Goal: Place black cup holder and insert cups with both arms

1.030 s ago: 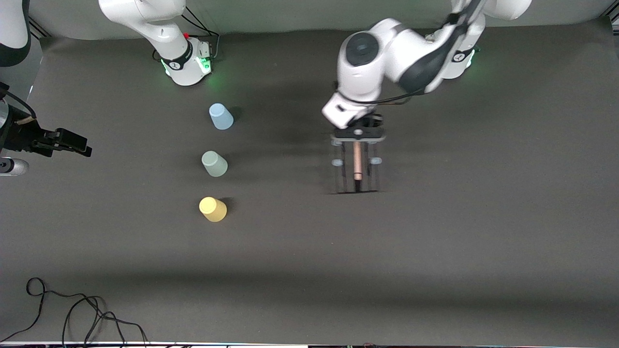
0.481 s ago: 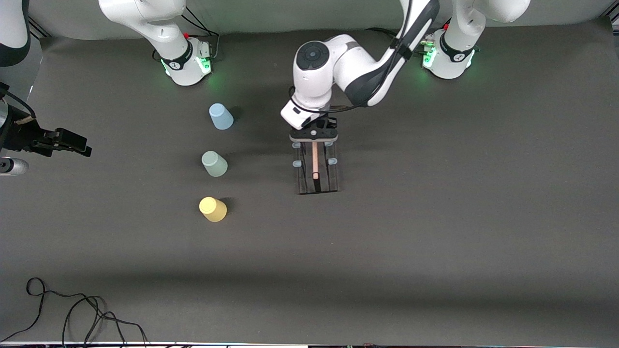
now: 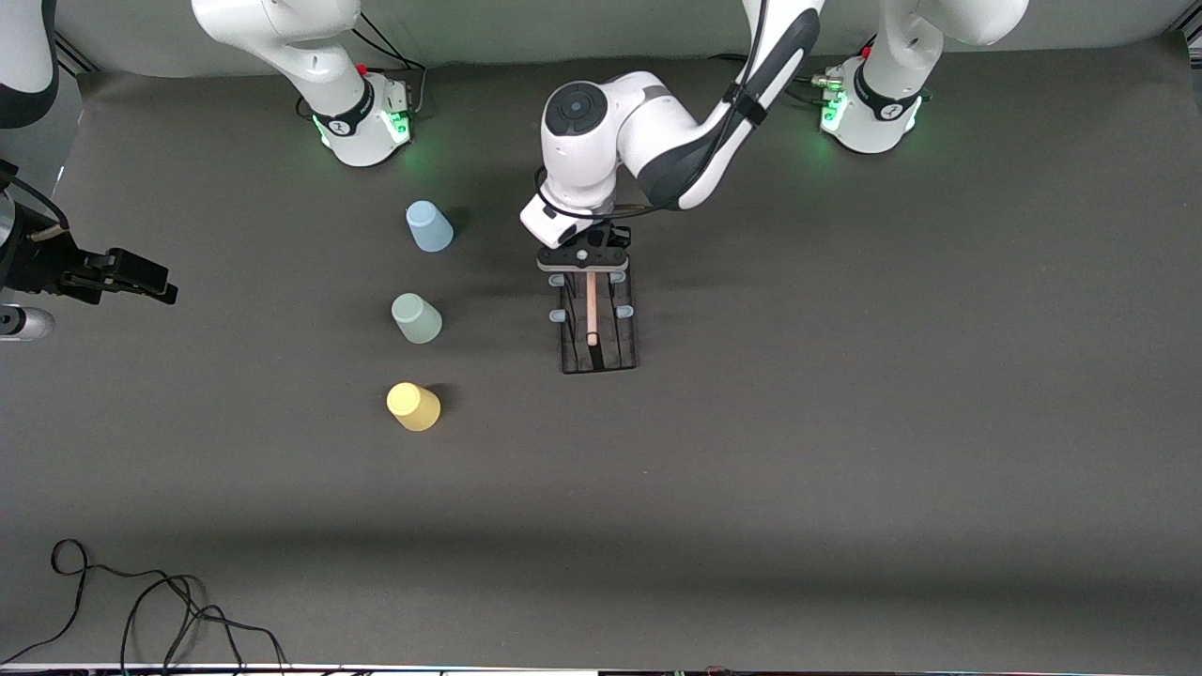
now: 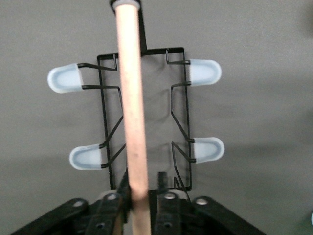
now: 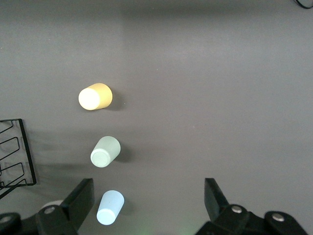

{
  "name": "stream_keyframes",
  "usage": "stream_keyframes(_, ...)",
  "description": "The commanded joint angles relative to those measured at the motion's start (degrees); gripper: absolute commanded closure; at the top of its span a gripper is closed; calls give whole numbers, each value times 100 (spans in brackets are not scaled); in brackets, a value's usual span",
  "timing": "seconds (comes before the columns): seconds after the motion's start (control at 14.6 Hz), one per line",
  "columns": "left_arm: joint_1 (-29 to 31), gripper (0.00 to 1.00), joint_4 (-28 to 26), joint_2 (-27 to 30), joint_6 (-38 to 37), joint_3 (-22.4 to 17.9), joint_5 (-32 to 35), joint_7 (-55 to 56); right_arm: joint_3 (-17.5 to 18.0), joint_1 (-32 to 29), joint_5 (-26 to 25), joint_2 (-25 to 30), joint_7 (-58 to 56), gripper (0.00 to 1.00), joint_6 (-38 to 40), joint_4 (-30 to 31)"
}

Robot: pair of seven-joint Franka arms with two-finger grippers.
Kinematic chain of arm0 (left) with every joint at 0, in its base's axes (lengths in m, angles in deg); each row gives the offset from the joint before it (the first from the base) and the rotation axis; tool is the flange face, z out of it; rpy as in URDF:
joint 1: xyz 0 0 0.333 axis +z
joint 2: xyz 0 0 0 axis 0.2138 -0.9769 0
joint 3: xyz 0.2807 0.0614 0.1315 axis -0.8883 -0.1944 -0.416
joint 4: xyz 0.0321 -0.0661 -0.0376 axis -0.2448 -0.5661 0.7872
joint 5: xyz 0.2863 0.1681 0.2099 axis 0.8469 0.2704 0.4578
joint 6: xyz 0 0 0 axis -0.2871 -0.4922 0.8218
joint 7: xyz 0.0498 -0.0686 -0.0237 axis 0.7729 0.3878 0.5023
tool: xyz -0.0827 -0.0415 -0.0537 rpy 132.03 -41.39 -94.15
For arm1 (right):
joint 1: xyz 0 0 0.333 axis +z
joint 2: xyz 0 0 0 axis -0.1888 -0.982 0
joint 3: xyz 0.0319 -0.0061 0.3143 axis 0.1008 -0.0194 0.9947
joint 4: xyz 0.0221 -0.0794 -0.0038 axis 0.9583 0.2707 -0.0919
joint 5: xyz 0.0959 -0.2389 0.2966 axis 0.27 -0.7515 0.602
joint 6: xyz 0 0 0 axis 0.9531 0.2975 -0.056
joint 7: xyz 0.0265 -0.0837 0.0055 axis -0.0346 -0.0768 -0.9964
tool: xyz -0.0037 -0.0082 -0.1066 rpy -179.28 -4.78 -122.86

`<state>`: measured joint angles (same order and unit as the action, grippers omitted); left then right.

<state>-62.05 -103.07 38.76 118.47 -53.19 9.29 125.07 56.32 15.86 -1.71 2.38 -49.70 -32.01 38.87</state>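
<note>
1. Black wire cup holder [image 3: 598, 324] with a light wooden rod handle [image 3: 592, 305] and pale blue-tipped pegs [image 4: 64, 79]: mid-table, long axis running from the robots' bases toward the front camera, with the left gripper's opening fingers still around the base-side end of its handle.
2. Left gripper [image 3: 583, 258]: over the rack's base-side end, black fingers [image 4: 113, 208] opening around the wooden rod, as seen in the left wrist view.
3. Right gripper [image 5: 146, 193]: high over the table near the cups, fingers spread wide apart, holding nothing; arm waiting.
4. Three small tapered plastic tumblers upside down in a row toward the right arm's end of the table, well apart from the rack:
   - pale blue cup [image 3: 429, 226], closest to the bases;
   - pale green cup [image 3: 416, 317], in between;
   - yellow cup [image 3: 412, 406], nearest to the front camera.
</note>
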Motion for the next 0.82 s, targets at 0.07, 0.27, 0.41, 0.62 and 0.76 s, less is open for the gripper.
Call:
stream_keyframes(0.07, -66, 0, 141, 81, -132, -131, 151, 24, -32, 30, -113, 132, -101, 0, 22, 87)
stream_keyframes(0.27, 135, 0, 158, 423, -158, -166, 142, 59, -32, 30, -113, 123, -101, 0, 22, 78)
stream_keyframes(0.41, 355, 0, 184, 722, -490, -166, 142, -2, -32, 39, -113, 123, -101, 0, 22, 78)
stream_keyframes(0.62, 855, 0, 334, 1118, -1394, -158, 63, -651, -32, 39, -113, 123, -101, 0, 22, 78)
stream_keyframes(0.76, 1180, 0, 308, 1320, -1722, -175, 141, -749, -32, 39, -113, 123, -101, 0, 22, 78)
